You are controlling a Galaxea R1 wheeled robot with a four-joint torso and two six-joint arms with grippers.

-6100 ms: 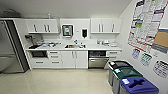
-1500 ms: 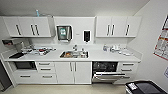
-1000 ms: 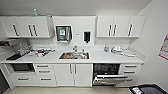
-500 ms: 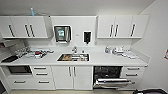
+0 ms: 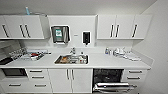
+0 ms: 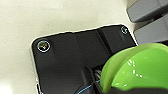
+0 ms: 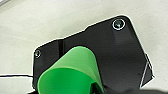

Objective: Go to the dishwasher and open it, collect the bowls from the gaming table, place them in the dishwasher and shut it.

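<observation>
The dishwasher (image 5: 108,76) is built in under the counter at the lower right of the head view. Its inside is dark, and its steel door (image 5: 113,87) is folded down and open. A lime-green bowl (image 6: 140,70) hangs above the pale floor in the left wrist view, with my left gripper (image 6: 103,87) holding it by the rim. A darker green bowl (image 7: 72,72) is held the same way in my right gripper (image 7: 97,88). The gaming table is out of view.
White cabinets (image 5: 70,80) and drawers (image 5: 37,75) run under the white counter (image 5: 105,61), which has a sink (image 5: 71,59) in the middle. A dish rack (image 5: 25,54) stands on the left and small items (image 5: 118,52) on the right. A side wall (image 5: 157,55) closes off the right.
The camera has come closer to the kitchen counter, so the cabinets and the open dishwasher look larger and lower in the picture.
</observation>
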